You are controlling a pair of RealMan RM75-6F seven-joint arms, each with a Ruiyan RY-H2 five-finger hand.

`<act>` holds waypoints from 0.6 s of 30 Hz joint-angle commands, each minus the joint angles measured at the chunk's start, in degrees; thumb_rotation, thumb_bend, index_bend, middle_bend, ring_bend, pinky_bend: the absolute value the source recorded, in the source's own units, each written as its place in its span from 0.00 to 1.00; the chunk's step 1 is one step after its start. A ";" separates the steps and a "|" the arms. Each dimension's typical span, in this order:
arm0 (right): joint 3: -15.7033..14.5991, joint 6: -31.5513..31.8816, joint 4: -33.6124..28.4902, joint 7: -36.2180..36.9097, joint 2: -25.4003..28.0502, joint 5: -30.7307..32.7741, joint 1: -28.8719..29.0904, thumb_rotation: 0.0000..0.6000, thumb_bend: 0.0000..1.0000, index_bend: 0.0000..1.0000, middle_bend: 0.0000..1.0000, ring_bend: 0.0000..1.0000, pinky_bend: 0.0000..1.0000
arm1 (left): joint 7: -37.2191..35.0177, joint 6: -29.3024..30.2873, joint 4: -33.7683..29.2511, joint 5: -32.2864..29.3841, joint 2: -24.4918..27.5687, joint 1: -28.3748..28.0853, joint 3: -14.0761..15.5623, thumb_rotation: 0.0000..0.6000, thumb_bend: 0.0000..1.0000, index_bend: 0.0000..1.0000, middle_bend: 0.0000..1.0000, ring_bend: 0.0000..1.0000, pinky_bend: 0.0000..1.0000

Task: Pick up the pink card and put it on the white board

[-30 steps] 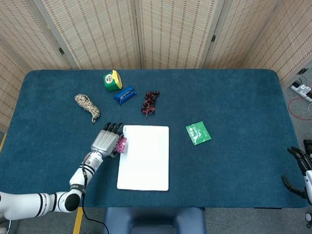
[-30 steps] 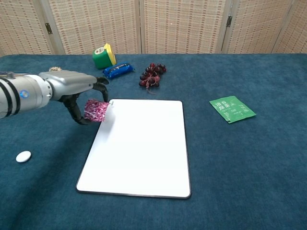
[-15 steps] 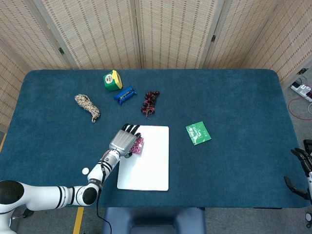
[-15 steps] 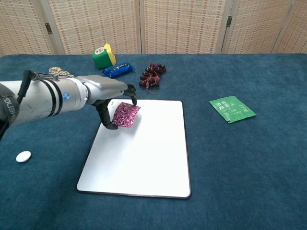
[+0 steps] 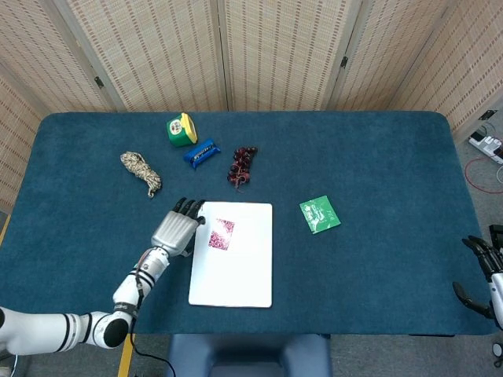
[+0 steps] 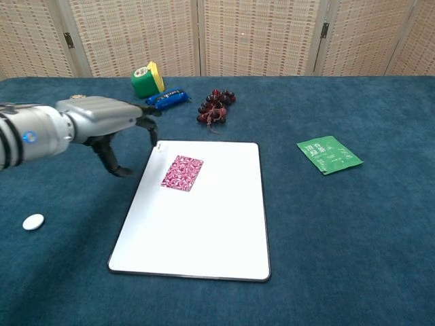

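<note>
The pink patterned card (image 5: 221,234) (image 6: 182,172) lies flat on the upper left part of the white board (image 5: 236,275) (image 6: 211,231). My left hand (image 5: 176,228) (image 6: 112,127) hovers just left of the board's top left corner, apart from the card, fingers spread and holding nothing. My right hand (image 5: 481,267) shows at the far right edge of the head view, beside the table, fingers apart with nothing in them; the chest view does not show it.
Behind the board sit dark grapes (image 5: 242,166), a blue wrapped bar (image 5: 201,152), a green and yellow tape measure (image 5: 181,129) and a coiled rope (image 5: 141,173). A green packet (image 5: 320,214) lies right of the board. A small white disc (image 6: 32,221) rests at the left.
My left hand has let go of the pink card, which now lies on the board, and has drawn back to the left off the board.
</note>
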 commanded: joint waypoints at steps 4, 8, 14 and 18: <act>0.13 -0.39 -0.37 -0.41 -0.03 -0.39 0.57 1.00 0.35 0.13 0.16 0.18 0.00 | -5.55 5.61 -3.01 6.70 5.00 7.07 4.27 1.00 0.32 0.33 0.02 0.00 0.00; 0.16 -0.52 -0.93 -0.83 0.34 -0.64 0.87 1.00 0.35 0.13 0.16 0.18 0.00 | -7.51 8.22 -3.11 10.18 6.74 10.98 6.70 1.00 0.32 0.34 0.03 0.00 0.00; 0.10 -0.75 -1.47 -1.17 0.59 -0.69 1.07 1.00 0.35 0.13 0.16 0.18 0.00 | -12.31 12.53 -1.98 15.64 8.31 17.54 9.55 1.00 0.32 0.35 0.04 0.00 0.00; 0.03 -0.90 -1.74 -1.46 0.58 -1.00 1.32 1.00 0.35 0.13 0.17 0.18 0.00 | -15.38 12.18 -1.18 17.87 9.13 20.10 10.72 1.00 0.32 0.36 0.05 0.00 0.00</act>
